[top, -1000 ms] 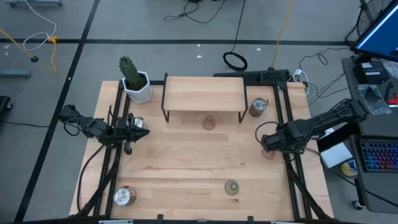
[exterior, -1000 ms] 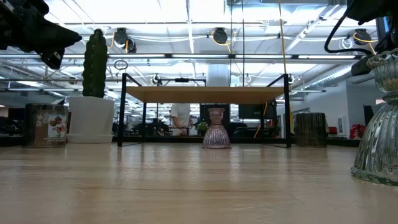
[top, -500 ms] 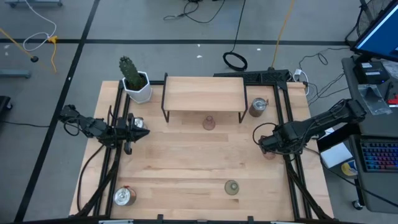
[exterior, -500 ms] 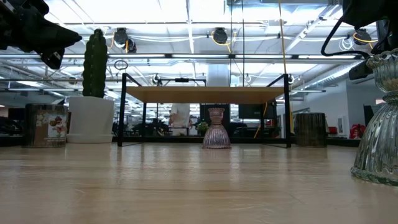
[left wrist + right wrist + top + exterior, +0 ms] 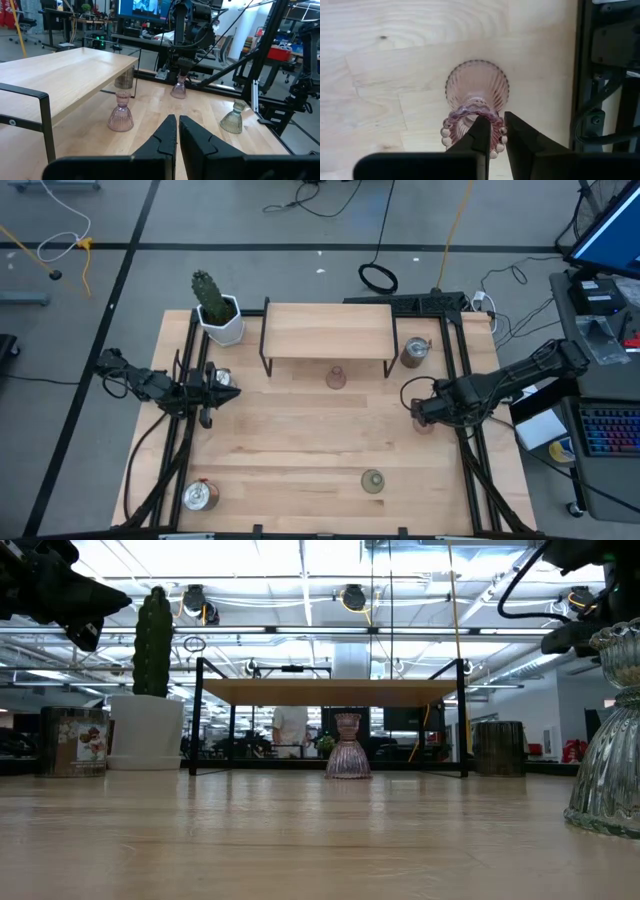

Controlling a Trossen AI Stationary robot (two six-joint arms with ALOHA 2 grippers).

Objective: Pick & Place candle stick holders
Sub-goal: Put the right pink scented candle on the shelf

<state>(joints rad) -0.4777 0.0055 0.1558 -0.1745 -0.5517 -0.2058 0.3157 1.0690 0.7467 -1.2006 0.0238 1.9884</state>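
A pale pink vase-shaped candle stick holder (image 5: 477, 85) stands on its flared foot near the table's right rail (image 5: 428, 426). My right gripper (image 5: 496, 135) points down over it and is shut on its top. A second pink holder (image 5: 336, 377) stands under the wooden shelf (image 5: 328, 330). An olive-green one (image 5: 372, 480) stands near the front edge. Silver cups sit at the back right (image 5: 413, 352) and the front left (image 5: 198, 496). My left gripper (image 5: 177, 131) waits shut, level, at the table's left side (image 5: 207, 394). My right gripper holds the pink holder by its beaded top rim (image 5: 501, 131), on one side of the opening. One finger (image 5: 481, 136) stands inside the opening and the other (image 5: 516, 137) outside it. The fingers come from above, pointing down. The holder stands upright, its foot on the table.
A white pot with a green cactus (image 5: 218, 315) stands at the back left corner. Black frame rails run along the table's left (image 5: 185, 430) and right (image 5: 468, 450) sides, the right one close beside the held holder. Bare wood (image 5: 300, 440) lies in the middle.
My right gripper has turned a little about its downward line over the pink holder, and its cable loop has swung toward the table's left. The holder stands where it was.
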